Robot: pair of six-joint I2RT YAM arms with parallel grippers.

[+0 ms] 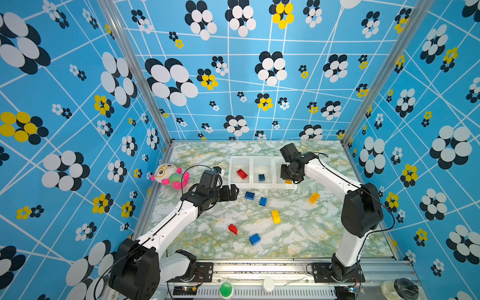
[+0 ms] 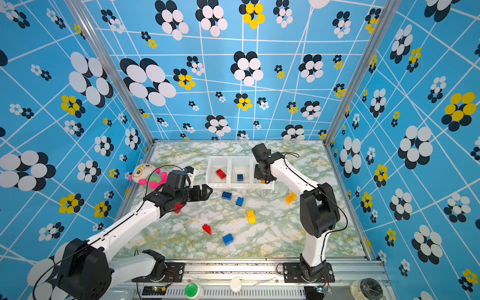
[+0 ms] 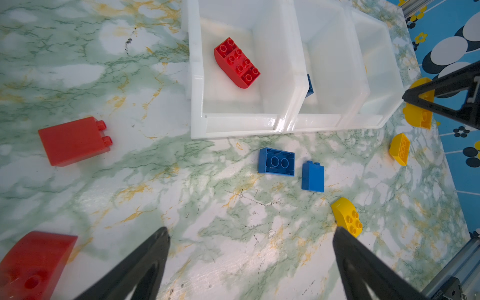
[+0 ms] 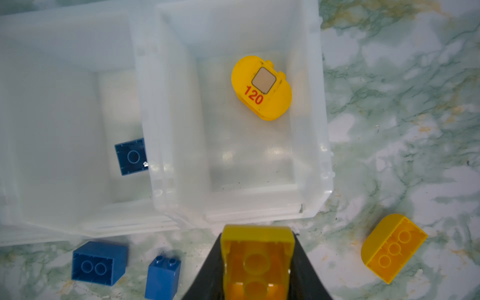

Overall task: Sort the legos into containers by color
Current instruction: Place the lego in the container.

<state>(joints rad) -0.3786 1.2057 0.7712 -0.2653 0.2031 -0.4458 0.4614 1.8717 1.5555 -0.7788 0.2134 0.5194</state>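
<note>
On the near part of the green-veined marble surface (image 1: 298, 233), a blue square plastic brick (image 1: 254, 239) and a red sloped plastic brick (image 1: 233, 229) are lying close together, with a yellow oblong studded brick (image 1: 275, 216) a little farther in. Beyond them, a blue brick lying studs-down (image 3: 276, 161) and a small blue upright-shaped brick on its side (image 3: 313, 176) are resting just in front of the bins, and an orange-yellow rounded brick (image 1: 314, 197) is sitting off toward my right arm. My left end effector (image 3: 250, 242) is hovering above the surface with its fingers spread wide apart and nothing between them; a red tall brick on its side (image 3: 75, 140) is lying beside it. My right end effector (image 4: 257, 265) is clamped on a yellow hollow plastic brick (image 4: 255, 255), holding it over the near edge of the right-hand white translucent bin (image 4: 315, 155). Inside that bin a round yellow piece with a grey square and red digits (image 4: 261, 87) is lying. The middle white bin (image 1: 262, 166) is holding a small blue brick (image 1: 261, 177), and the left white bin (image 1: 240, 162) a red rounded studded brick (image 1: 242, 173).
</note>
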